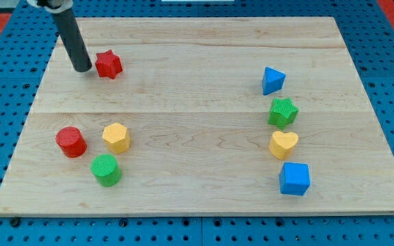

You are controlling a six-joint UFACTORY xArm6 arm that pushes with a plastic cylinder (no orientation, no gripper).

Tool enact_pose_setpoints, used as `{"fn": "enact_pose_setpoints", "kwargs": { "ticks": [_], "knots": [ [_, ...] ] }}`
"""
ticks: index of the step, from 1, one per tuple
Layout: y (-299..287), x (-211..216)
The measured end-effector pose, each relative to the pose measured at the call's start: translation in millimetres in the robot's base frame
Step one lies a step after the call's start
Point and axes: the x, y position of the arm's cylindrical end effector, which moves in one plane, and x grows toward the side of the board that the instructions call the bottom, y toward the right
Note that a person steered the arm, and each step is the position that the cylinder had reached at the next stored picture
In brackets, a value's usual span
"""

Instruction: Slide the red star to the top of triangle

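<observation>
Red star (108,65): upper left of the bench (197,41), just right of my tip (83,69); contact unclear.
Blue triangle (273,80): far right, well apart.
Below it, in a column: green star (283,112), yellow heart (283,144), blue cube (294,178).
Lower left cluster: red cylinder (70,141), yellow hexagon (116,137), green cylinder (106,169).
No gripper fitted; no legible writing; no containers.

We're looking at a lab test bench here: a pale wooden board (204,41) laid on a blue pegboard surface (388,75) dotted with regular holes. Small plastic blocks sit scattered on the board like test pieces, such as a blue cube (294,179) and a green cylinder (106,170). Nothing homely anywhere.
</observation>
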Motion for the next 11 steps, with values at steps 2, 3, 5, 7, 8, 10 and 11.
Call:
{"fn": "enact_pose_setpoints", "kwargs": {
  "ticks": [2, 3, 5, 7, 8, 10, 11],
  "knots": [
    [160, 8],
    [163, 32],
    [219, -29],
    [271, -47],
    [289, -50],
    [309, -50],
    [333, -49]
  ]
}}
